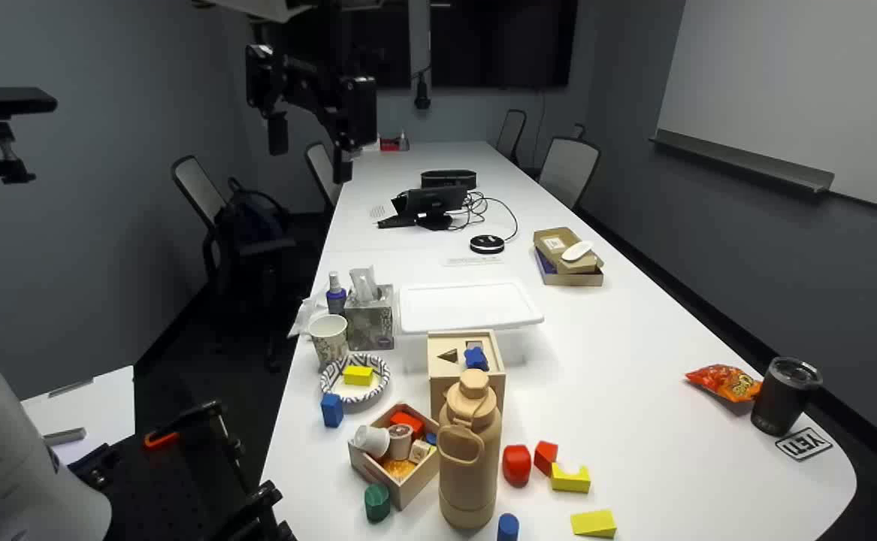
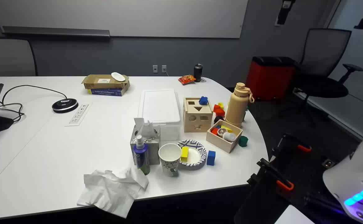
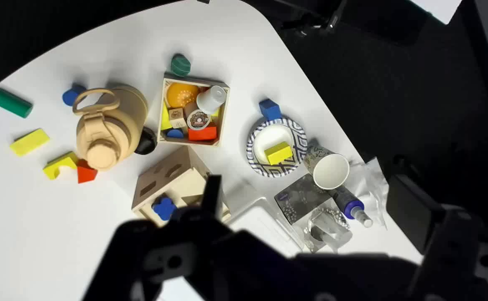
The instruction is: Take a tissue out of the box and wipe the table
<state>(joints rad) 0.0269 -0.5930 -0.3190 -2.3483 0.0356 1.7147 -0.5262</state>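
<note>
- Gripper (image 1: 310, 150): in the air, higher than the table (image 1: 633, 421), fingers (image 1: 343, 167) pointing down and spread wide. The wrist view shows the table clearly between the fingers.
- Table: lower than the gripper; rounded end spreads ahead of the fingers in the wrist view.
- Box (image 3: 302, 194): on the table, seen between the fingers in the wrist view.
- Standing tissue (image 2: 145, 129): pokes up from the box top, likewise between the fingers from the wrist.
- Loose tissue (image 2: 109, 189): crumpled, lower than the gripper, partly on the table, partly past its edge; in the wrist view, near the finger at picture right.
- Spray (image 3: 346, 200), cup (image 3: 331, 171): close by the box; spray between the fingers, cup slightly ahead of them.
- Plate (image 3: 275, 170): ahead of the fingers; yellow block (image 3: 279, 153) on it, blue block (image 3: 270, 109) just beside.
- Sorter (image 3: 160, 179): partly covered by the finger at picture left; blue piece (image 3: 164, 208) on top.
- Tub (image 3: 264, 225): between the fingers, partly hidden by the gripper.
- Tray (image 2: 218, 144), flask (image 2: 239, 104): farther ahead of that left-hand finger.
</note>
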